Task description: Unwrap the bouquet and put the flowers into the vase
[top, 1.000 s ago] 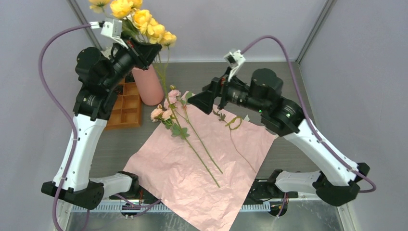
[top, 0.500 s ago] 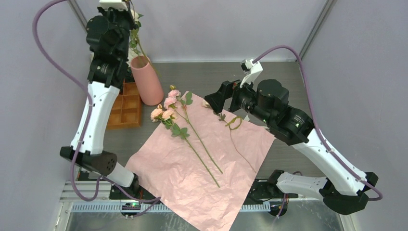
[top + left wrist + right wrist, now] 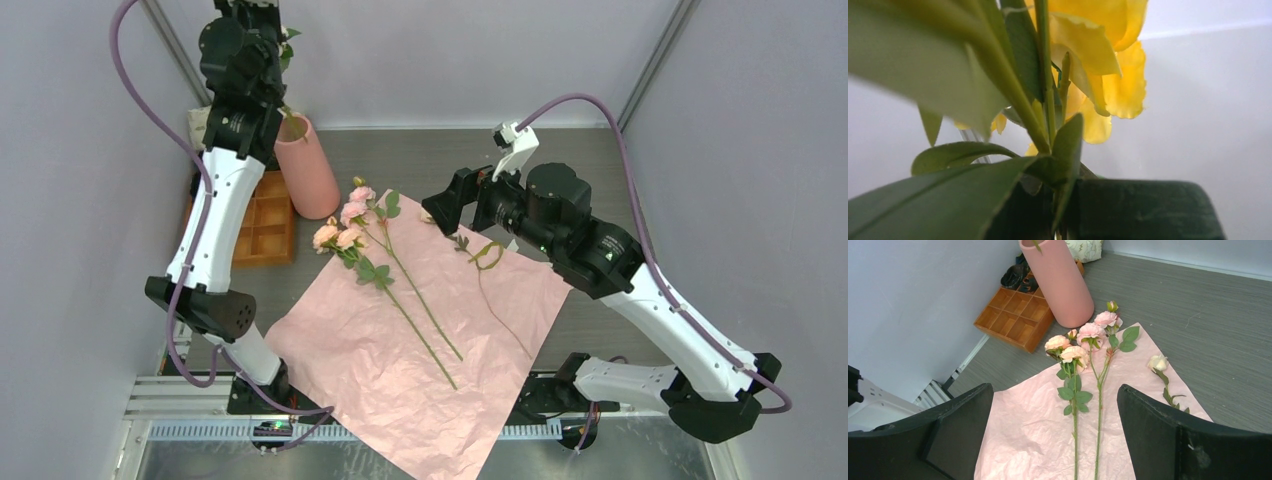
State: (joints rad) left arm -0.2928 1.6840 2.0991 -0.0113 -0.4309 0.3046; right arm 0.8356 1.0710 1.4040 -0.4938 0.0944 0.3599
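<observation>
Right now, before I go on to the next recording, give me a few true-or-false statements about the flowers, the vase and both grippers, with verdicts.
1. The left gripper is shut on the stems of the yellow roses. True.
2. The right gripper is shut on a pink rose. False: it is open and holds nothing, above the pink wrapping paper.
3. The pink roses lie on the wrapping paper. True.
4. The vase lies on its side. False: it stands upright beside the orange compartment tray.
5. The cream rose is in the vase. False: it lies at the paper's edge.
</observation>
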